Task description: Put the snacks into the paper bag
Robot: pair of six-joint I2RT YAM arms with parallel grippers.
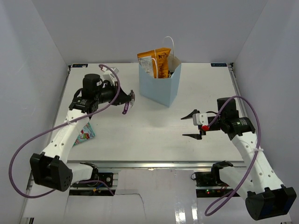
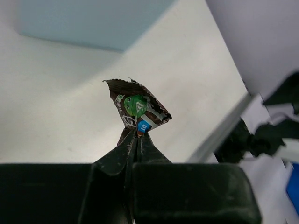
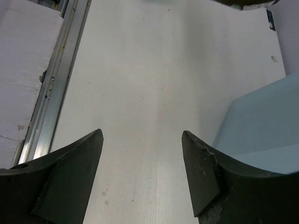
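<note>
Seen from overhead, the light blue paper bag [image 1: 161, 88] is standing upright at the far middle of the table [image 1: 154, 135], with an orange chip bag [image 1: 159, 60] poking from its open top. A green packet [image 1: 85, 134] is lying flat beside the left arm. The left gripper [image 1: 128, 101] is hovering just left of the bag, and the right gripper [image 1: 191, 125] is gaping to its right. On the left wrist camera, pressed-together fingers are pinching a crumpled dark brown candy packet [image 2: 139, 108] by its lower corner. On the right wrist camera, wide-apart fingers are hanging over the tabletop, with the bag's blue wall at right.
</note>
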